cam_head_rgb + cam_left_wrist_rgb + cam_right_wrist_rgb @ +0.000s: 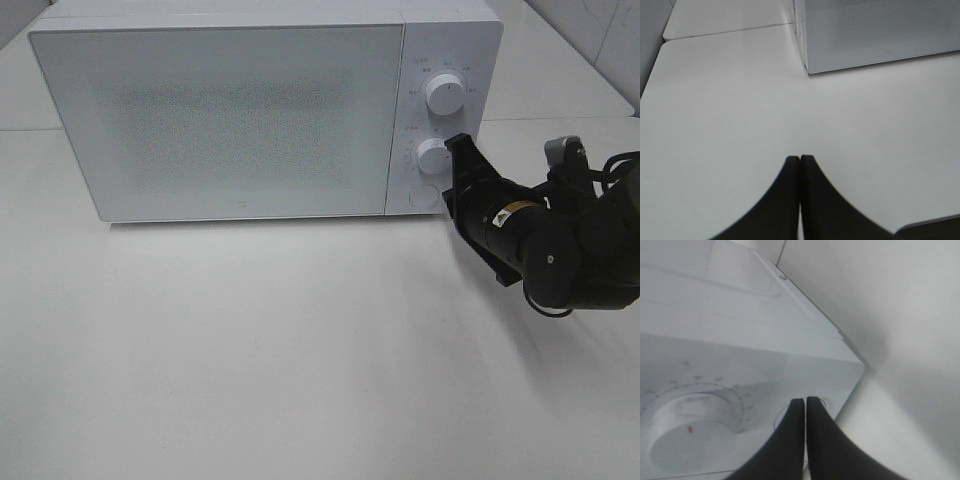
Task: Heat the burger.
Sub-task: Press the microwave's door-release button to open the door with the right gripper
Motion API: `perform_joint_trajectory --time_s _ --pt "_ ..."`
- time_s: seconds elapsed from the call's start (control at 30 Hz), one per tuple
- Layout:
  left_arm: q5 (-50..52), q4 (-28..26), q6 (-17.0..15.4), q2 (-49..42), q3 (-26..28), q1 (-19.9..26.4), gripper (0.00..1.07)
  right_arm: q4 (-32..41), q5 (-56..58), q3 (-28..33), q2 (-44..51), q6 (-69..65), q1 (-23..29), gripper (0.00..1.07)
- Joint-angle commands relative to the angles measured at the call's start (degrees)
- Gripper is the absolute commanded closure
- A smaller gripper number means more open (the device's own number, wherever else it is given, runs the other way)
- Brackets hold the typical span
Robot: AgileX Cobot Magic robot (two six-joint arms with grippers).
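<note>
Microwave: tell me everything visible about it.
The white boxy microwave stands upright on the white table, its door with the speckled frosted window shut. The panel beside the door carries an upper round knob, a lower round knob and a round button below. The right arm's shut black tool points at that button; contact cannot be judged.

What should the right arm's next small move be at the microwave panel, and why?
Probably ease the right gripper straight forward to press the round button below the lower knob. Its fingers are shut and aimed at it, the microwave door is closed, and no burger is in view.
</note>
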State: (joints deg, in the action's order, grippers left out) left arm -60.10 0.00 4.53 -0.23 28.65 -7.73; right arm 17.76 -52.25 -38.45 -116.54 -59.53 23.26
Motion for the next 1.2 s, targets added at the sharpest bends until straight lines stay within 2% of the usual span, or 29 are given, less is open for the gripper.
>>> perform_joint_trajectory --time_s 0.03,0.17,0.53,1.2 --pt "0.8 -0.4 0.06 -1.2 -0.17 0.17 1.06 -1.72 0.06 -0.86 -1.55 -2.01 0.29 1.07" --pt "0.8 -0.4 0.06 -1.2 -0.17 0.17 1.06 -3.67 -0.17 -3.04 -3.38 -3.72 0.29 1.07" --pt "0.8 -0.34 0.06 -1.2 -0.17 0.17 1.06 -3.38 1.49 -7.51 -6.99 -2.75 0.23 1.07" --pt "0.8 -0.34 0.06 -1.2 -0.17 0.17 1.06 -3.44 1.55 -13.29 -6.65 -0.86 -0.74 1.07"
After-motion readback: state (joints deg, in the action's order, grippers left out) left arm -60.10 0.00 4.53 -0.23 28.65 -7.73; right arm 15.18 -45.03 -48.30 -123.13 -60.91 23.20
